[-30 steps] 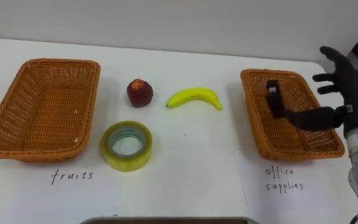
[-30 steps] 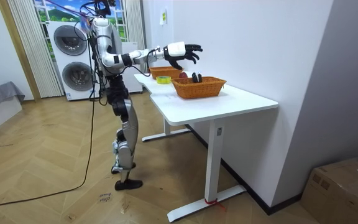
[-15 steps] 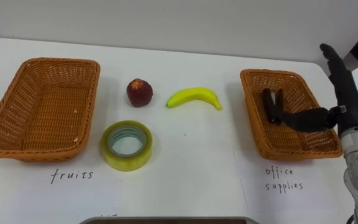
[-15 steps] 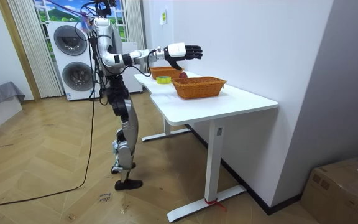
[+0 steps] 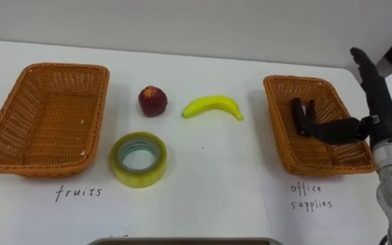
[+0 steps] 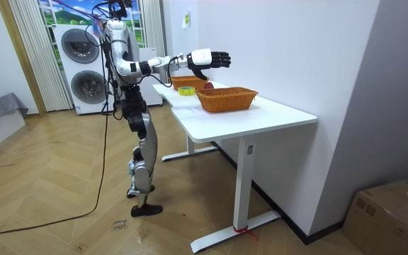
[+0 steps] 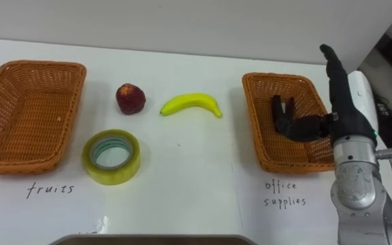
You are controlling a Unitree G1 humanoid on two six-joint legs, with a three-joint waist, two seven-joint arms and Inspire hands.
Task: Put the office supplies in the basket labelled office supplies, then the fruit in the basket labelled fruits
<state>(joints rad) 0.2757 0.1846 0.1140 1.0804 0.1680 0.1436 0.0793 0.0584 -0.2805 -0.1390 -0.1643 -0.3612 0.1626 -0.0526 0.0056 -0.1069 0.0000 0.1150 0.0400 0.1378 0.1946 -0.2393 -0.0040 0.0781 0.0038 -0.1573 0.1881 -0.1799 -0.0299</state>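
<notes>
A small black office item (image 5: 301, 114) lies inside the right wicker basket (image 5: 298, 79), near its middle. My right hand (image 5: 381, 102) hovers over that basket's right rim, open, fingers straight and pointing away, its dark thumb reaching left over the basket just beside the item. In the room view this hand (image 6: 207, 59) is stretched out above the table. The left wicker basket (image 5: 67, 68) holds nothing. Between the baskets lie a red apple (image 5: 153, 101), a yellow banana (image 5: 213, 107) and a yellow-green tape roll (image 5: 139, 159).
A handwritten label (image 5: 79, 192) sits on the white table (image 5: 203, 190) below each basket. A cut-out shows at the table's near side. The robot stands at the table's long side, with washing machines (image 6: 83, 60) behind it.
One second ago the black item was up at the right hand's thumb with the fingers spread; it has dropped into the right basket, and the fingers have straightened.
</notes>
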